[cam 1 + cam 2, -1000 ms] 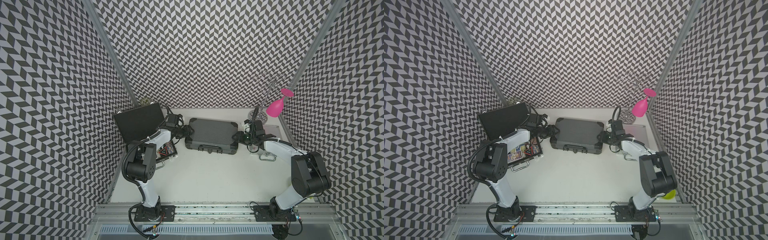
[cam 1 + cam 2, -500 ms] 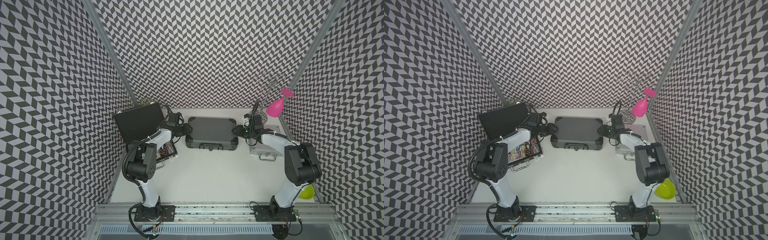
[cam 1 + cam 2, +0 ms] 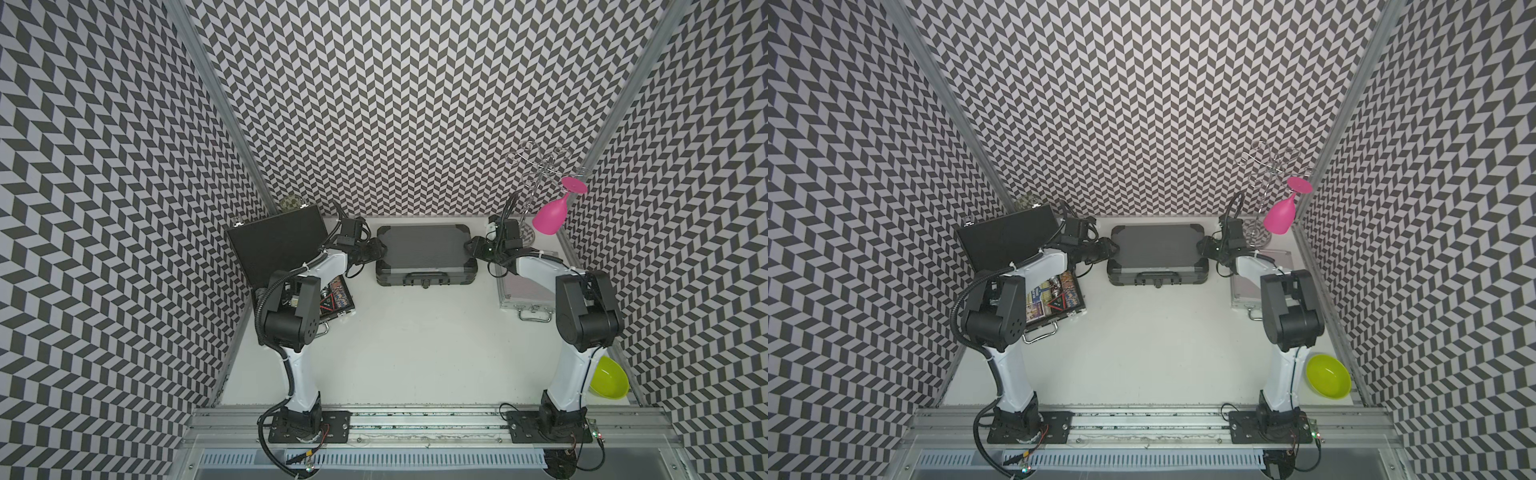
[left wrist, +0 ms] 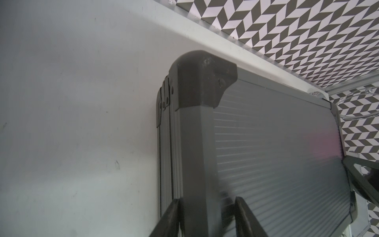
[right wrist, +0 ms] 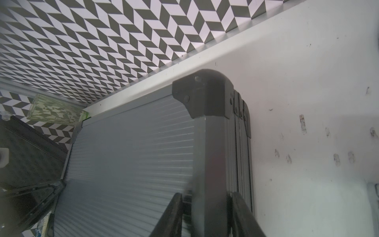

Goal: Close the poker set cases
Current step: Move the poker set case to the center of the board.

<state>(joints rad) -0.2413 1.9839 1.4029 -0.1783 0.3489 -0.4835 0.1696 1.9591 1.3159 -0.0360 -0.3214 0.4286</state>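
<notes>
Left gripper (image 4: 207,202) pinches the ribbed grey case (image 3: 424,249) at one end. Right gripper (image 5: 206,196) looks clamped on the other, I think.

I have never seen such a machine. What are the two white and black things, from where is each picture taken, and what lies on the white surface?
They are robot arms: the left arm and the right arm, fixed to a rail. The wide pictures come from two cameras overhead, the close ones from cameras on the wrists. On the table lie three cases: a black case, open, contents showing; a grey ribbed case, closed; a silver case, seemingly closed. A pink glass hangs at the back; a green bowl sits by the right arm's base. Each arm's jaws stand astride one end of the grey ribbed case; whether they squeeze it I cannot tell.
</notes>
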